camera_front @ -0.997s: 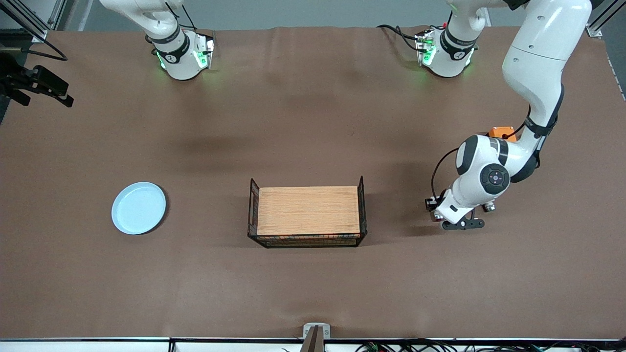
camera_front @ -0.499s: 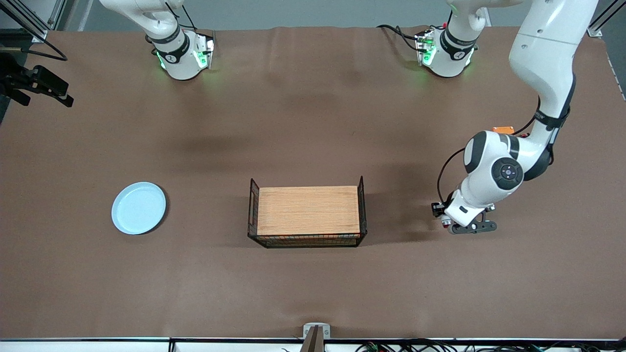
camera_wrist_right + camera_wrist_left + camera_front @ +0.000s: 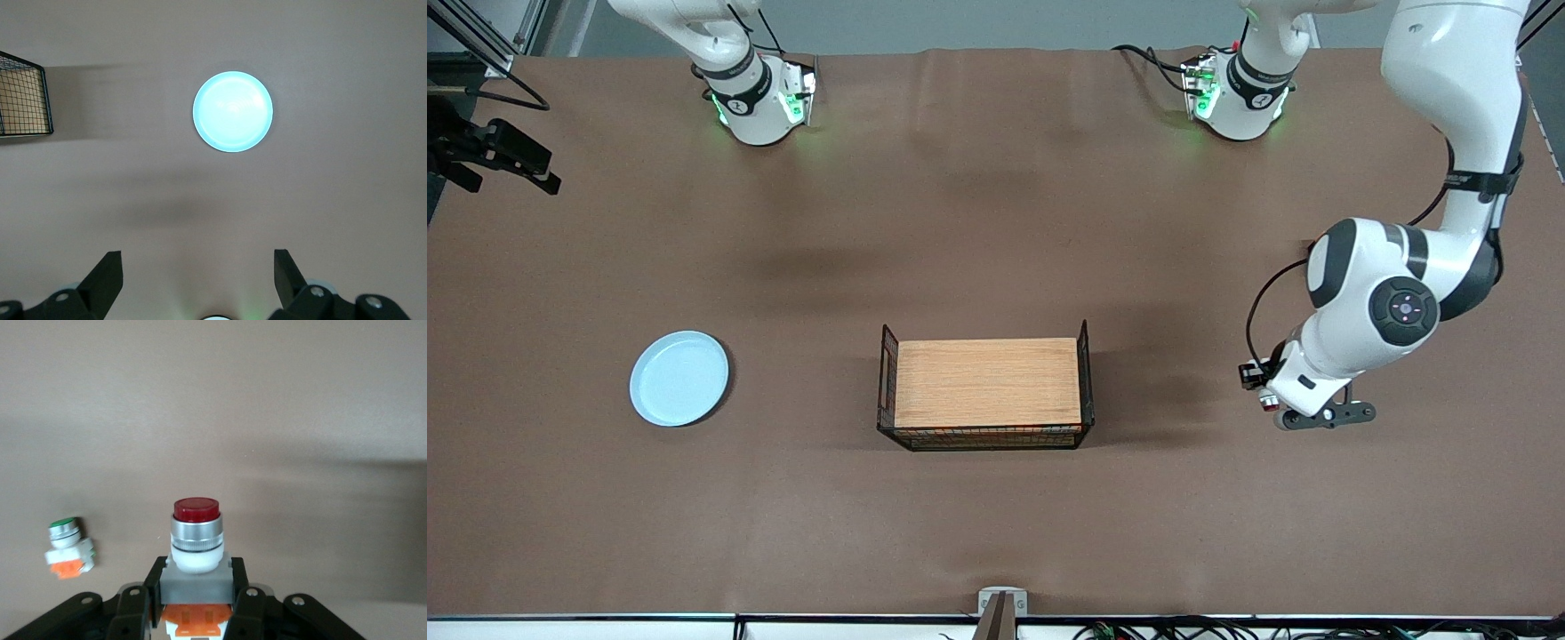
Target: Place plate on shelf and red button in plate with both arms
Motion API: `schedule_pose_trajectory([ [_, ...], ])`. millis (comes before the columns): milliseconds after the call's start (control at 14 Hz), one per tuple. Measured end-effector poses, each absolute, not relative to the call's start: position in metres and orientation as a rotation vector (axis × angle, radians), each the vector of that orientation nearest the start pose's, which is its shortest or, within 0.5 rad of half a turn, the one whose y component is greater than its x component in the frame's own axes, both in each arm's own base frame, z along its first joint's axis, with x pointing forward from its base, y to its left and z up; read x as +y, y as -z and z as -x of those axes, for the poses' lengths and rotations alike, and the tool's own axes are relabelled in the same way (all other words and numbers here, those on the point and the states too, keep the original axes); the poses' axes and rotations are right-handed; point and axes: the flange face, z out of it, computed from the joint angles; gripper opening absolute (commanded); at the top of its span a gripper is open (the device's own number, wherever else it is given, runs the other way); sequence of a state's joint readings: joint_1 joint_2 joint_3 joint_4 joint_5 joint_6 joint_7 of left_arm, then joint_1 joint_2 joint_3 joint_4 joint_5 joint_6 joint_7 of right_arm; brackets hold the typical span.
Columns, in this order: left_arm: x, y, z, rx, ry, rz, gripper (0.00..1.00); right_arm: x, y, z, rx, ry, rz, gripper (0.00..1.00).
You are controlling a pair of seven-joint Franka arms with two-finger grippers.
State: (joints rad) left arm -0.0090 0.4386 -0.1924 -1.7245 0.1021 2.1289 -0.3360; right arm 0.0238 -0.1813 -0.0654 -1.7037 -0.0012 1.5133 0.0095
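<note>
Green-capped button (image 3: 69,549) appears only in left wrist view.

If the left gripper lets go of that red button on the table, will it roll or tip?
The red button has a round collar and cap, so on its side it would probably roll in a curve. Its squarer grey body, clamped between the left gripper fingers, might stop it. Stood upright it looks steady, unlikely to tip.

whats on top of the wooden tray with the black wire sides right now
Nothing: the wooden tray with black wire sides shows only bare board. The round pale blue plate lies on the table toward the right arm's end, and the left gripper holds the red-capped push button.
</note>
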Motion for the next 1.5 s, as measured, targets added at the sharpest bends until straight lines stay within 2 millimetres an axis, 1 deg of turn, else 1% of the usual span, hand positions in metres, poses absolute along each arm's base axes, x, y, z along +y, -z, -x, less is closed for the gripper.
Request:
schedule_pose_trajectory([
  [142,-0.115,-0.357,-0.65,-0.174,-0.045,3.117,0.32,-0.024,-0.652,-0.49,0.078,-0.015,3.13,1.0],
  [285,-0.115,-0.378,-0.65,-0.203,-0.046,3.111,0.32,-0.024,-0.652,-0.49,0.078,-0.015,3.13,1.0],
  [427,-0.119,-0.398,-0.65,-0.25,-0.042,3.114,0.32,-0.024,-0.652,-0.49,0.078,-0.015,3.13,1.0],
  [641,-0.132,-0.427,-0.651,-0.322,-0.036,3.118,0.32,-0.024,-0.652,-0.49,0.078,-0.015,3.13,1.0],
  [783,-0.15,-0.442,-0.648,-0.371,-0.045,3.12,0.32,-0.024,-0.652,-0.49,0.078,-0.015,3.13,1.0],
  [855,-0.157,-0.446,-0.646,-0.392,-0.046,3.121,0.32,-0.024,-0.652,-0.49,0.078,-0.015,3.13,1.0],
  [997,-0.166,-0.451,-0.645,-0.441,-0.041,3.121,0.32,-0.024,-0.652,-0.49,0.078,-0.015,3.13,1.0],
  [1211,-0.167,-0.453,-0.645,-0.504,-0.038,3.113,0.32,-0.024,-0.652,-0.49,0.078,-0.015,3.13,1.0],
  [1496,-0.167,-0.452,-0.645,-0.513,-0.041,3.111,0.32,-0.024,-0.655,-0.49,0.079,-0.002,3.13,1.0],
])
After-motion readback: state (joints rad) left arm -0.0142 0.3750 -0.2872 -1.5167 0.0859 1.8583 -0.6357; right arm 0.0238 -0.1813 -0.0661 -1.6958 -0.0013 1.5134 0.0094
